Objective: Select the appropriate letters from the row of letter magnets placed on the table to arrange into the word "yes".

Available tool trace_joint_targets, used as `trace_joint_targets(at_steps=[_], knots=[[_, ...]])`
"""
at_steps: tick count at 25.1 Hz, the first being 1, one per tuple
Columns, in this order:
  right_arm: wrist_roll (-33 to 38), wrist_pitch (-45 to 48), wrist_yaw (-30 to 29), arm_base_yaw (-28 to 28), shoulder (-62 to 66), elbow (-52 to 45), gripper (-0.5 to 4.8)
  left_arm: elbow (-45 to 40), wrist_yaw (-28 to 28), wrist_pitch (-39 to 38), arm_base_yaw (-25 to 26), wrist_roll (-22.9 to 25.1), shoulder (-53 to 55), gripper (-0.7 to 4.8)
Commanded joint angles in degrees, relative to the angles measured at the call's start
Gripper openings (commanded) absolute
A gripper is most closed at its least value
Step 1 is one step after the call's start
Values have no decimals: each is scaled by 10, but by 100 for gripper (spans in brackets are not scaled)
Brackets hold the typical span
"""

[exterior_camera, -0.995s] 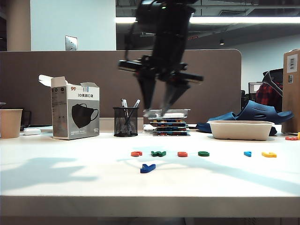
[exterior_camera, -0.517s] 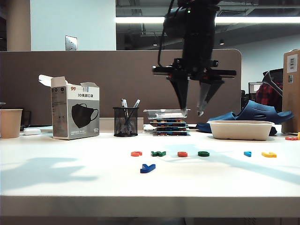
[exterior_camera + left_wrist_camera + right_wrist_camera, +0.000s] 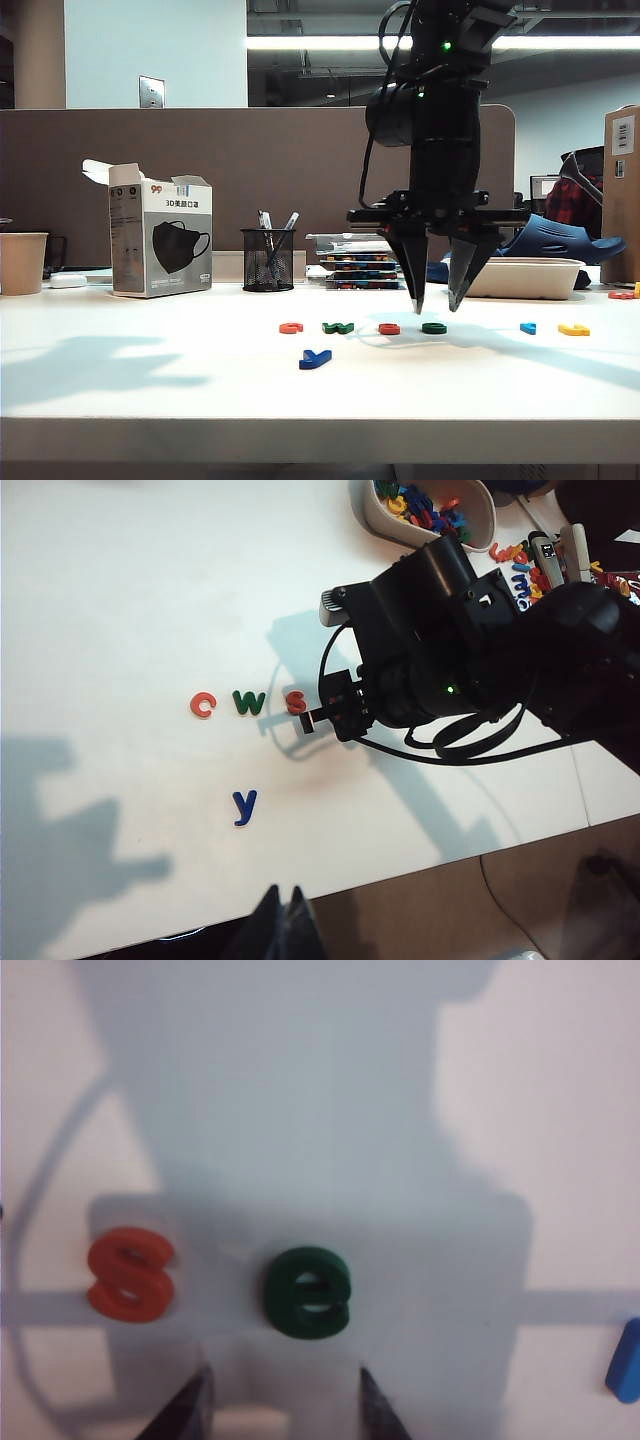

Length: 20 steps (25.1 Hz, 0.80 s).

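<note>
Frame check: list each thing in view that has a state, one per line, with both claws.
Blue y: flat on the table, pulled out in front of the row.
Green e: flat in the row, untouched, lined up with the gap between the right claw's tips.
Red s: flat in the row, beside the e.
Right claw: open, hanging above the e.
Left claw: only dark tips show, well clear of the letters, shut.
Mask box: top flap open.

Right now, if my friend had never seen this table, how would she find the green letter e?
Look at the white table and the row of little letters along its middle. The right gripper hangs open just above the row, and the green e lies right under it. It is round and mid-green, with a red s beside it, while the other green letter, the w, is darker and zigzag.
</note>
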Motion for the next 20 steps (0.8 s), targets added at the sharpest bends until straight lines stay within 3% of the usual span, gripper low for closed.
trace_joint_targets(at_steps=[1,20], knots=[[-5,27,3,0,-1,-9,181,2,-2,4,0,-2,-2,-5],[-30,47,0,-10,21,-9,181,2,-2,4,0,-2,-2,-5]])
